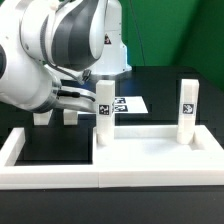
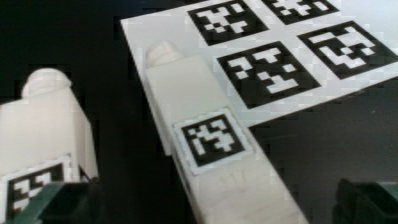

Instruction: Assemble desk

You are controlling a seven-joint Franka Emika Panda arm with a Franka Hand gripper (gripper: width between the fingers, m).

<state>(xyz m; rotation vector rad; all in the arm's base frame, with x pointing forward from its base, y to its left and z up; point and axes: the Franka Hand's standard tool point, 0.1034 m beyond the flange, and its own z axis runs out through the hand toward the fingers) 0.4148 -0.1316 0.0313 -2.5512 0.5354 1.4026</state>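
My arm (image 1: 45, 55) is the largest thing here. It fills the exterior view from nine to twelve o'clock.

Next is the low white frame. A fence bar (image 1: 50, 176) runs along seven o'clock. From a seam at six o'clock a taller white slab spreads towards four o'clock. I take it for the desk's tabletop (image 1: 160, 137), lying flat, but I cannot make out where the slab ends and the fence begins.

The marker board (image 1: 130, 104) lies on the black table (image 1: 60, 150) just past centre, towards one o'clock, partly covered.

Two legs stand upright at the slab's far edge, the centre leg (image 1: 103, 110) at mid-picture and the right leg (image 1: 187, 108) at three o'clock. Each shows a tag. I cannot tell whether they are fastened.

At nine o'clock, two short white blocks (image 1: 42, 116) have their tops hidden under my arm. They may be further legs.

In the wrist view a tagged leg (image 2: 217, 150) overlaps the board's corner. A second leg (image 2: 45, 130) sits just beside it, apart from it and cut off by the picture's edge. I cannot match these with certainty to the pieces in the exterior view.

My gripper (image 2: 210, 205) is released. Only slivers of the dark fingertips (image 2: 54, 205) show, spread wide, clear of the tagged leg on both sides and grasping nothing.
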